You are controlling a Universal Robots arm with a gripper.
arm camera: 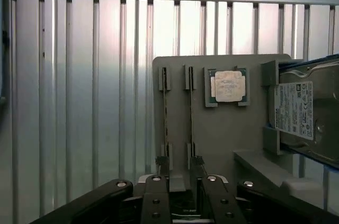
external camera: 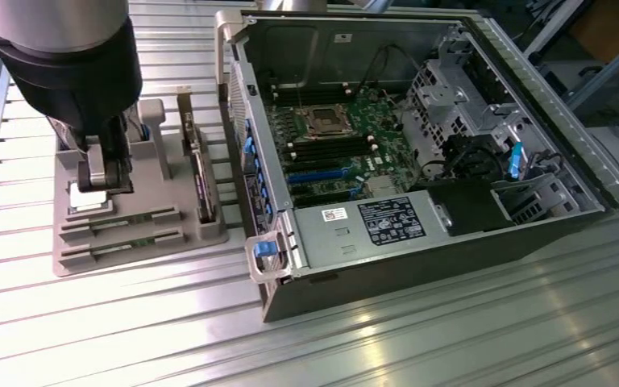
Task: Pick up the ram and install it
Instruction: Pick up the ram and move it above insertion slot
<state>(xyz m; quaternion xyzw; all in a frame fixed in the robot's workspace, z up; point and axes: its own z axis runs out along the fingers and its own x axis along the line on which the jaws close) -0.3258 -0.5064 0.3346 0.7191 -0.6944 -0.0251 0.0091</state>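
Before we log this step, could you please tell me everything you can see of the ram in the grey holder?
The ram is two long, thin boards standing on edge, parallel, in slots of the grey holder. Seen edge-on they look dark. Grey posts hold each at both ends. The square silver CPU chip lies beside them. The open fingers hang near one end; contact cannot be told.

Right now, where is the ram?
The ram stands on edge in the grey holder, at the exterior view's left of the computer case, beside the CPU chip.
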